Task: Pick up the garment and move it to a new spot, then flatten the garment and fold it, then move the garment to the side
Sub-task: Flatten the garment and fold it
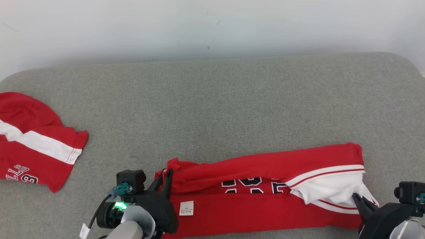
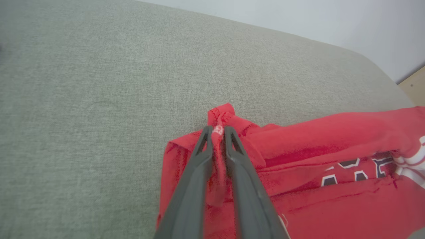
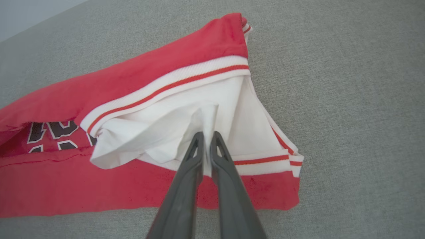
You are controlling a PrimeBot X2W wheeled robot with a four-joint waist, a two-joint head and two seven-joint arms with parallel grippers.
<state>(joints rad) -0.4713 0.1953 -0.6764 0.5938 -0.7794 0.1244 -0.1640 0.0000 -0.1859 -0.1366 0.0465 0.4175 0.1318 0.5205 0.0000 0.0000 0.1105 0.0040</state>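
Garment [image 1: 249, 212] lies half-folded across the lower centre and right of the head view, left gripper [image 2: 218, 130] clamped on its red corner, right gripper [image 3: 206, 134] clamped on its white end, so best carry both ends level and taut for a square fold.

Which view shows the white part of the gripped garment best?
The right wrist view: the white part lies crumpled below its striped band, a fold pinched in the right gripper. The head view shows it smaller, at the right end of the gripped garment. The left wrist view catches white stripes at its edge.
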